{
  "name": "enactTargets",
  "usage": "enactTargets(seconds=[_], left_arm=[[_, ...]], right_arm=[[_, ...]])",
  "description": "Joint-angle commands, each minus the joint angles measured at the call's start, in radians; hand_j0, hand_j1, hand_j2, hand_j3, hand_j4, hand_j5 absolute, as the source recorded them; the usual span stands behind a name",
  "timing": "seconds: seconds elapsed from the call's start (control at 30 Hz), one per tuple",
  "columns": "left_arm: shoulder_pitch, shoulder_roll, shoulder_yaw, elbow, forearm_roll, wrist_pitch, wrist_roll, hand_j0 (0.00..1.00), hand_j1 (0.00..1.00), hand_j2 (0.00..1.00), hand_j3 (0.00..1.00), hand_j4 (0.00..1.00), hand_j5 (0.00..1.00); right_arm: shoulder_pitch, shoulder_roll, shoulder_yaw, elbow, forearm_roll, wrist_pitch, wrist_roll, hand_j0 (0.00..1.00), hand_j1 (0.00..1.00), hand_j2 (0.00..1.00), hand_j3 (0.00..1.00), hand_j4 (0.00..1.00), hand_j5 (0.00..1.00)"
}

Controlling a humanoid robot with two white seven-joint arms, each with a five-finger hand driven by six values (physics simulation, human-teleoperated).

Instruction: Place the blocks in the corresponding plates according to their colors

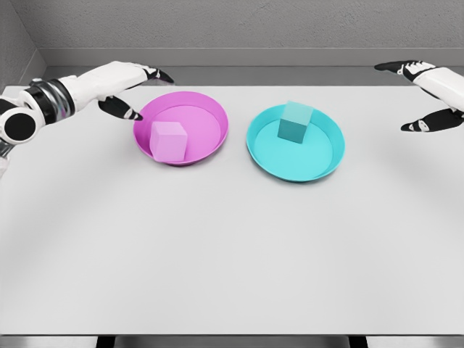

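A white table [232,254] carries two plates side by side in its far half. The pink plate [206,112] sits at about 11 o'clock from the table's middle, and the pink block [168,141] lies inside it, toward the plate's 8 o'clock side, resting on the plate's floor near the rim. The teal plate [319,163] sits at about 1 o'clock from the table's middle, just beside the pink one without touching it; the teal block [295,122] stands in it toward the plate's 11 o'clock side. Each block thus lies in the plate of its own colour. The left hand [130,87] hovers at the pink plate's 10 o'clock, fingers spread and holding nothing, a dark fingertip just beside the rim. The right hand [428,98] shows at the table's 2 o'clock edge, well apart from the teal plate, fingers likewise spread and empty.
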Motion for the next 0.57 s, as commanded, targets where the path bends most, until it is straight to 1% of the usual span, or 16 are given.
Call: enactTargets(seconds=[0.0, 0.03, 0.1, 0.13, 0.2, 0.23, 0.27, 0.33, 0.37, 0.47, 0.53], left_arm=[[0.0, 0.006, 0.002, 0.004, 0.004, -0.004, 0.001, 1.0, 1.0, 1.0, 1.0, 1.0, 1.0], [0.002, 0.009, 0.003, 0.004, 0.005, -0.02, 0.001, 1.0, 1.0, 1.0, 1.0, 1.0, 1.0], [0.003, 0.061, 0.003, 0.005, 0.005, -0.105, 0.001, 1.0, 1.0, 1.0, 1.0, 1.0, 1.0], [0.02, 0.095, 0.003, 0.002, 0.005, -0.167, 0.001, 1.0, 1.0, 1.0, 1.0, 1.0, 1.0], [0.038, 0.202, 0.003, 0.005, 0.024, -0.346, 0.001, 1.0, 1.0, 1.0, 1.0, 1.0, 1.0], [0.072, 0.231, 0.005, 0.005, 0.027, -0.417, 0.001, 1.0, 1.0, 1.0, 1.0, 1.0, 1.0], [0.08, 0.238, 0.003, 0.005, 0.027, -0.417, 0.0, 1.0, 1.0, 1.0, 1.0, 1.0, 1.0], [0.123, 0.236, 0.005, 0.008, 0.027, -0.417, -0.002, 1.0, 1.0, 1.0, 1.0, 1.0, 1.0], [0.127, 0.238, 0.011, 0.014, 0.027, -0.417, -0.002, 1.0, 1.0, 1.0, 1.0, 1.0, 1.0], [0.127, 0.239, 0.025, 0.11, 0.047, -0.417, -0.002, 1.0, 1.0, 1.0, 1.0, 1.0, 1.0], [0.127, 0.239, 0.025, 0.12, 0.047, -0.417, -0.002, 1.0, 1.0, 1.0, 1.0, 1.0, 1.0]], right_arm=[[0.0, -0.004, 0.0, -0.013, -0.008, 0.003, -0.001, 1.0, 1.0, 1.0, 1.0, 1.0, 1.0], [0.002, -0.004, 0.0, -0.015, -0.007, 0.003, -0.001, 1.0, 1.0, 1.0, 1.0, 1.0, 1.0], [0.012, -0.004, 0.0, -0.018, -0.007, 0.003, -0.001, 1.0, 1.0, 1.0, 1.0, 1.0, 1.0], [0.014, -0.004, 0.0, -0.018, -0.007, 0.003, -0.001, 1.0, 1.0, 1.0, 1.0, 1.0, 1.0], [0.014, -0.004, -0.002, -0.027, -0.008, 0.003, -0.001, 1.0, 1.0, 1.0, 1.0, 1.0, 1.0], [0.014, -0.004, -0.002, -0.033, -0.008, 0.003, -0.001, 1.0, 1.0, 1.0, 1.0, 1.0, 1.0], [0.015, -0.004, 0.0, -0.033, -0.007, 0.003, -0.001, 1.0, 1.0, 1.0, 1.0, 1.0, 1.0], [0.021, -0.004, -0.002, -0.033, -0.007, 0.003, -0.001, 1.0, 1.0, 1.0, 1.0, 1.0, 1.0], [0.02, -0.004, -0.002, -0.033, -0.007, 0.003, -0.001, 1.0, 1.0, 1.0, 1.0, 1.0, 1.0], [0.012, -0.004, -0.002, -0.033, -0.007, 0.003, -0.001, 1.0, 1.0, 1.0, 1.0, 1.0, 1.0], [0.006, -0.004, -0.002, -0.033, -0.007, 0.003, -0.001, 1.0, 1.0, 1.0, 1.0, 1.0, 1.0]])
